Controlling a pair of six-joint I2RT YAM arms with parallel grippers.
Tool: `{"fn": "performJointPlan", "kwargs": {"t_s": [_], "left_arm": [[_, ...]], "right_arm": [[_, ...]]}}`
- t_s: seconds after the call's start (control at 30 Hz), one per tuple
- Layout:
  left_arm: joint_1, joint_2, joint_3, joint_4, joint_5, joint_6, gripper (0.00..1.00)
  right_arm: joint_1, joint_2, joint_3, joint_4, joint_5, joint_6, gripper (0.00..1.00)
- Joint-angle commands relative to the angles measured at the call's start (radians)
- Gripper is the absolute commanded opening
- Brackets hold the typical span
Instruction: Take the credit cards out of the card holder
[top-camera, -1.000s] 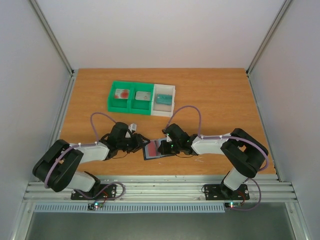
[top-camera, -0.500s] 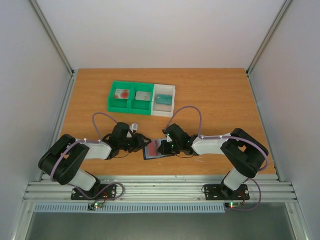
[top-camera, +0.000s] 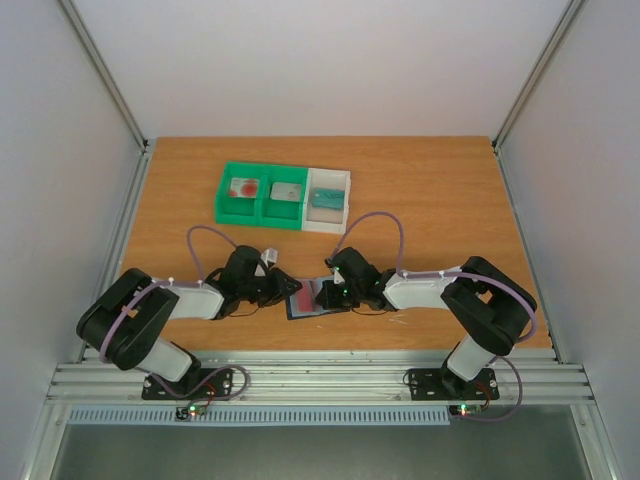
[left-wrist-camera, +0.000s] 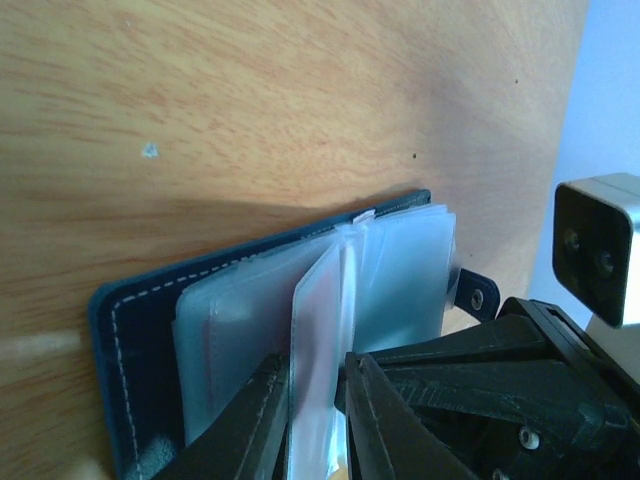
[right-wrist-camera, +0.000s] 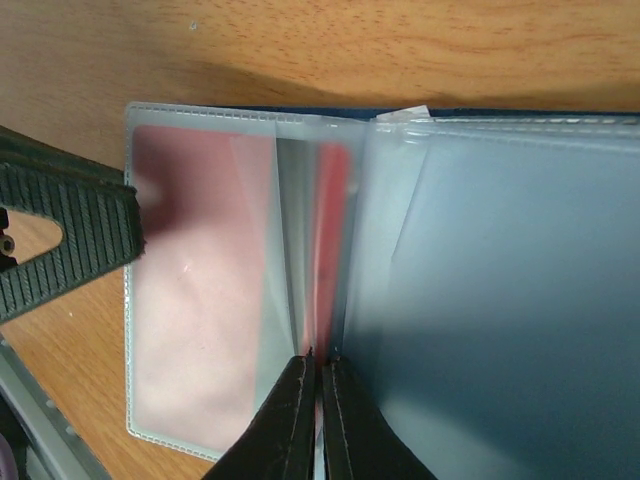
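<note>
The card holder (top-camera: 303, 301) lies open on the table between both arms, its dark blue cover (left-wrist-camera: 135, 310) flat and its clear sleeves fanned up. One raised sleeve holds a pinkish credit card (left-wrist-camera: 318, 310) (right-wrist-camera: 200, 300). My left gripper (top-camera: 287, 289) (left-wrist-camera: 313, 360) has its jaws part open around that sleeve at its outer edge; its ribbed pad (right-wrist-camera: 70, 235) shows there. My right gripper (top-camera: 323, 293) (right-wrist-camera: 318, 355) is shut on a neighbouring sleeve, where a red strip of another card (right-wrist-camera: 331, 220) shows edge-on.
A green-and-white compartment tray (top-camera: 264, 215) stands at the back. It holds a card with a red blotch (top-camera: 243, 187), a grey card (top-camera: 288, 191) and a teal item (top-camera: 326, 197). The right wrist camera (left-wrist-camera: 600, 250) sits close beside the holder.
My left gripper has barely moved, but its jaws have narrowed around the raised sleeve. The right gripper has stayed shut in place.
</note>
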Motion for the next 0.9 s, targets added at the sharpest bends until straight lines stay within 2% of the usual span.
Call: {"fn": "performJointPlan", "kwargs": {"t_s": [0.0,0.27,0.47,0.57,0.67,0.87], "left_arm": [[-0.023,-0.018,0.022,0.003,-0.01,0.018,0.17],[-0.03,-0.061,0.043,-0.076,-0.018,0.036,0.09],[-0.033,-0.085,0.048,-0.075,-0.005,0.033,0.16],[-0.041,-0.072,0.047,-0.044,0.009,0.021,0.21],[-0.06,-0.056,0.056,-0.032,0.007,0.017,0.22],[-0.095,-0.017,0.085,-0.015,0.013,0.01,0.23]], "right_arm": [[-0.003,0.005,-0.023,-0.018,-0.007,0.009,0.05],[0.0,0.009,-0.026,0.021,-0.064,0.016,0.07],[0.0,0.008,-0.03,0.02,-0.061,0.023,0.09],[0.0,-0.023,-0.033,0.001,-0.035,0.015,0.14],[-0.001,-0.045,-0.036,-0.015,-0.015,0.01,0.18],[-0.001,-0.088,-0.041,-0.046,0.02,-0.001,0.18]]}}
